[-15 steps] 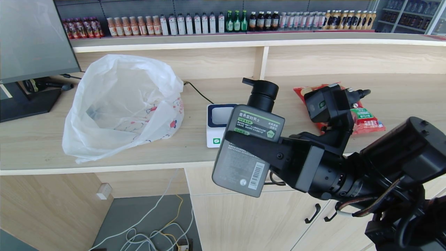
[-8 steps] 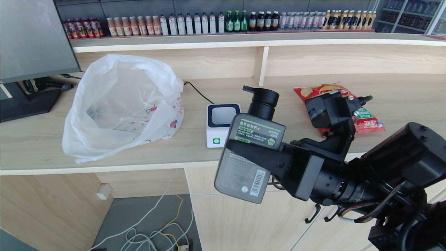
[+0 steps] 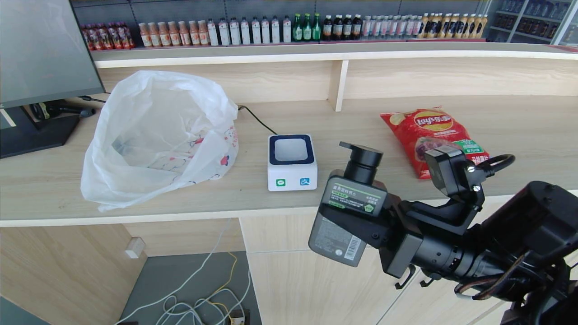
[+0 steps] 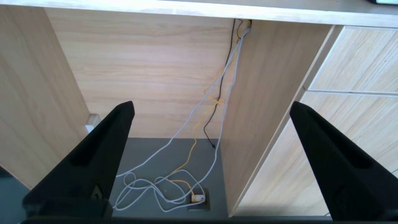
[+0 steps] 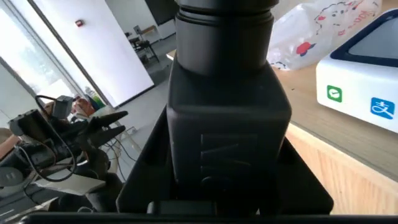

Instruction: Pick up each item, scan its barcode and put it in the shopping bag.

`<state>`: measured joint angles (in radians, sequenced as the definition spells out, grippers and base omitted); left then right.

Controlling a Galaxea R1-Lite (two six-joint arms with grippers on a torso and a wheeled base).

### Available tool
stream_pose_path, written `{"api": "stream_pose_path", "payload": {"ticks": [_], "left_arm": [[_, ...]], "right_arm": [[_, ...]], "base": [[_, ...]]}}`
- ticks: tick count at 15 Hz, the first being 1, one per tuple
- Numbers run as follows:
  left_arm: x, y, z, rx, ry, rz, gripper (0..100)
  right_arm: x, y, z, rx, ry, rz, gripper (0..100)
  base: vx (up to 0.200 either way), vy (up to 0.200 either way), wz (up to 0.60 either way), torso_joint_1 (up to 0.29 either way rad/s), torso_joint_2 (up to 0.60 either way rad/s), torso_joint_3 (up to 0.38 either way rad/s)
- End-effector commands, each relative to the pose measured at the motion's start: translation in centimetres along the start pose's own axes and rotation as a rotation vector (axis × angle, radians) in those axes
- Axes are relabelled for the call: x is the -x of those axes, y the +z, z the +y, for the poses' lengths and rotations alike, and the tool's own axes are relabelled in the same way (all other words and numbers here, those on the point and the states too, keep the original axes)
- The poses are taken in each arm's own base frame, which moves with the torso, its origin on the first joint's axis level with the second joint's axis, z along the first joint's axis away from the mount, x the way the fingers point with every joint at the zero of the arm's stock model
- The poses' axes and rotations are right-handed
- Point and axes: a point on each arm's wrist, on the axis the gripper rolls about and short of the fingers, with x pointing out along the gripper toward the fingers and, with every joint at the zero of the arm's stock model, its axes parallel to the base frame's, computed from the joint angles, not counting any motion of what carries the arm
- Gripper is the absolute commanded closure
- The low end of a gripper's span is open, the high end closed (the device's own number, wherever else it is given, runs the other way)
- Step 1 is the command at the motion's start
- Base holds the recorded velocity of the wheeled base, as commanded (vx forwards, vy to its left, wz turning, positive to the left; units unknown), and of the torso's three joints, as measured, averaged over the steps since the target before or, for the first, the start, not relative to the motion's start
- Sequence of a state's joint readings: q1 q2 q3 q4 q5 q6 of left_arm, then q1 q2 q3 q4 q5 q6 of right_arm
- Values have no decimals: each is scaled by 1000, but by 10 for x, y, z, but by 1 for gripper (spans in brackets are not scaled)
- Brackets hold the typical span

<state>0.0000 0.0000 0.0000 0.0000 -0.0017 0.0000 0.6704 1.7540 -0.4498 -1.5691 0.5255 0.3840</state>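
My right gripper is shut on a dark grey pump bottle, held tilted in the air in front of the counter's front edge, to the right of the scanner. Its barcode label faces up toward the head camera. In the right wrist view the bottle stands close up, with the white scanner and the bag beyond. The white scanner with its blue-rimmed window sits mid-counter. The white plastic shopping bag stands open to its left. My left gripper hangs open in front of the counter.
A red chips bag lies flat on the counter at the right. A monitor on a black stand is at the far left. Bottles line the shelf behind. Loose cables lie on the floor under the counter.
My right arm has dropped and pulled back to the right with the bottle, away from over the scanner. The scanner now shows fully, and more of the chips bag shows.
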Motion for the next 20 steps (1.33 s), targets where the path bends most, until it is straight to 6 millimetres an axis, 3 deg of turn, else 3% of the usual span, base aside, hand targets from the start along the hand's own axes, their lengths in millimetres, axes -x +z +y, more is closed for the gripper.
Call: {"api": "stream_pose_path", "payload": {"ticks": [1, 6, 8, 12, 16, 20], "left_arm": [[0, 0, 0, 0, 0, 0, 0], [0, 0, 0, 2, 0, 0, 0], [0, 0, 0, 2, 0, 0, 0], [0, 0, 0, 2, 0, 0, 0], [0, 0, 0, 5, 0, 0, 0], [0, 0, 0, 3, 0, 0, 0]], "right_arm": [[13, 8, -3, 56, -62, -27, 100], [16, 10, -8, 300, -354, -88, 100], [22, 6, -10, 301, -510, -98, 100], [37, 23, -21, 431, -710, -138, 100], [23, 42, -17, 490, -663, -220, 100], [19, 35, -21, 484, -666, -193, 100]], "base": [[0, 0, 0, 0, 0, 0], [0, 0, 0, 0, 0, 0], [0, 0, 0, 0, 0, 0], [0, 0, 0, 0, 0, 0], [0, 0, 0, 0, 0, 0], [0, 0, 0, 0, 0, 0]]}}
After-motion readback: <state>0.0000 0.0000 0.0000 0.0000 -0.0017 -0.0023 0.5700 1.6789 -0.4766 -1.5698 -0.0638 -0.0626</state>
